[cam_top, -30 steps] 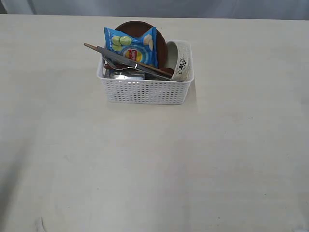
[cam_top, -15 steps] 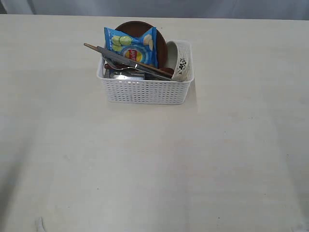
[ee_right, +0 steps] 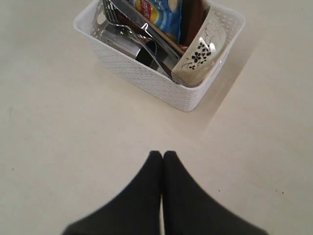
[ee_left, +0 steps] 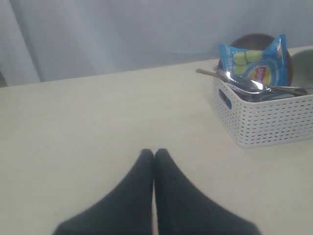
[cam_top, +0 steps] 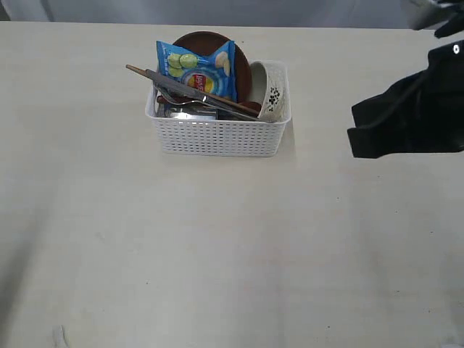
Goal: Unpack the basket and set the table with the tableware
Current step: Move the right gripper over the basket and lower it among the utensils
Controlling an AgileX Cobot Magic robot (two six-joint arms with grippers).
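In basket, knife lies lengthwise, overhanging rim.

White basket on table, tableware inside.

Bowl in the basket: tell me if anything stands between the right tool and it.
Nothing visible does. Only bare table lies between the shut right tool and the basket, and the bowl leans uncovered at that basket's end.

Seemingly a lab test setup; plain cream table; grey curtain as backdrop.
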